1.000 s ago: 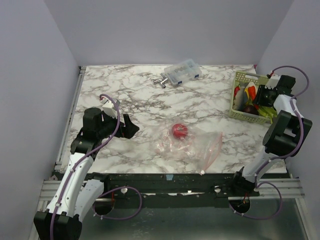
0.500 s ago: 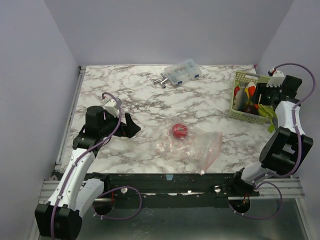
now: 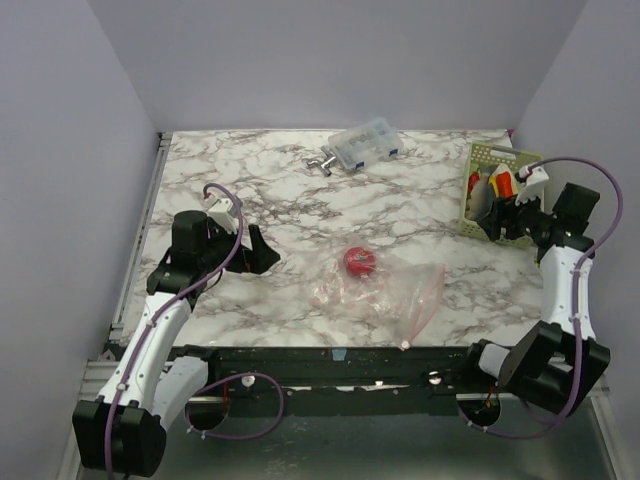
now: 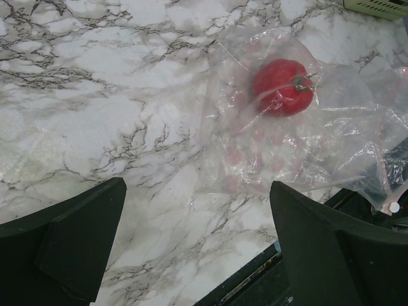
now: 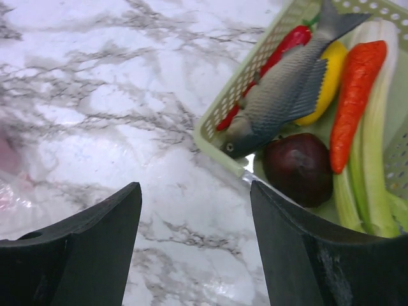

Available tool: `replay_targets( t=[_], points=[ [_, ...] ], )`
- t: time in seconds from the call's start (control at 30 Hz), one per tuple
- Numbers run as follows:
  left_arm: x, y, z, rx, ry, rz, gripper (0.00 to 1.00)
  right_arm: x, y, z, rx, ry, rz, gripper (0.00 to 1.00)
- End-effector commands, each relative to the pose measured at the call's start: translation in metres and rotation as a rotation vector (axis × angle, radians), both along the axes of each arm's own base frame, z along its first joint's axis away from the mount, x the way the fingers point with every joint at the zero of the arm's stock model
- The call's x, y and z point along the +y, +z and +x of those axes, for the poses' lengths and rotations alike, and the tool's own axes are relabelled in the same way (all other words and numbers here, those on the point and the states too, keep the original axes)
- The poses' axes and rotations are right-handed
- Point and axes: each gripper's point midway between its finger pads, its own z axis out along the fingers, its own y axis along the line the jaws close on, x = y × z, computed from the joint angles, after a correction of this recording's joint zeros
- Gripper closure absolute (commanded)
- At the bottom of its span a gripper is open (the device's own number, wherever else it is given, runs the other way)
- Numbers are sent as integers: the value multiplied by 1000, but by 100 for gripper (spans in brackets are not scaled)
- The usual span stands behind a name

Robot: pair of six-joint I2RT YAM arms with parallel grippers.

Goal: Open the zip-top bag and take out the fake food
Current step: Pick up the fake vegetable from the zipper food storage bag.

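The zip-top bag point(image 3: 395, 290) lies flat and crinkled near the table's front middle, its pink zipper strip point(image 3: 428, 297) on the right. A red fake food piece point(image 3: 359, 261) sits inside it at the far-left end. The left wrist view shows the same bag point(image 4: 331, 140) and red piece point(image 4: 282, 86). My left gripper point(image 3: 255, 250) point(image 4: 197, 210) is open, left of the bag, and holds nothing. My right gripper point(image 3: 497, 215) point(image 5: 196, 191) is open over bare marble beside the green basket point(image 5: 236, 83). In the basket lie a grey fish point(image 5: 287, 95), lemon point(image 5: 331, 76), carrot point(image 5: 357, 89), purple piece point(image 5: 299, 167) and pale green stalk point(image 5: 376, 172).
The green basket point(image 3: 480, 152) stands at the right edge. A small clear box with blue contents point(image 3: 365, 145) and a metal fitting point(image 3: 322, 162) lie at the back middle. A black rail point(image 4: 255, 280) runs along the table's front edge close to the bag.
My right gripper has pulled back out of the basket toward the left, and its jaws have spread wider. The left arm has shifted only slightly. The bag has not moved.
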Motion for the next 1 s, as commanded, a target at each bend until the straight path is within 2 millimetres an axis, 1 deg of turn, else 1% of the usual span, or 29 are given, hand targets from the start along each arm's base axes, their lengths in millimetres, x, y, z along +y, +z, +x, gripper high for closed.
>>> replay_targets(
  t=[0.0, 0.13, 0.2, 0.27, 0.3, 0.33, 0.37, 0.43, 0.5, 0.63, 0.73, 0.8, 0.97],
  points=[
    [-7, 0, -3, 6, -30, -54, 1, 42, -5, -31, -7, 186, 70, 28],
    [-16, 1, -8, 32, -57, -118, 1, 75, -2, -60, -37, 338, 129, 27],
    [-21, 0, -11, 58, -57, -172, 2, 88, -1, -75, -56, 417, 134, 23],
    [-27, -2, -14, 91, -60, -230, 2, 99, -3, -90, -71, 502, 117, 22],
    [-30, -4, -15, 112, -59, -259, 2, 104, -6, -98, -86, 555, 90, 23],
    [-32, -5, -16, 133, -53, -292, 1, 111, -12, -110, -80, 604, 88, 23],
    [-34, -7, -17, 158, -51, -313, 2, 115, -17, -118, -110, 671, 42, 23],
    [-37, -11, -17, 193, -45, -330, 2, 125, -29, -139, -124, 783, 3, 22],
    [-40, -14, -16, 209, -46, -320, 2, 132, -39, -156, -138, 874, -24, 20],
    [-46, -14, -11, 214, -44, -287, 1, 133, -54, -162, -124, 914, -37, 19],
    [-53, -15, -6, 212, -50, -249, 2, 135, -59, -164, -126, 937, -37, 20],
    [-59, -16, -2, 214, -56, -217, 3, 140, -62, -168, -124, 963, -29, 22],
    [-75, -18, 9, 213, -70, -157, 3, 156, -72, -184, -134, 1075, -43, 24]
  ],
)
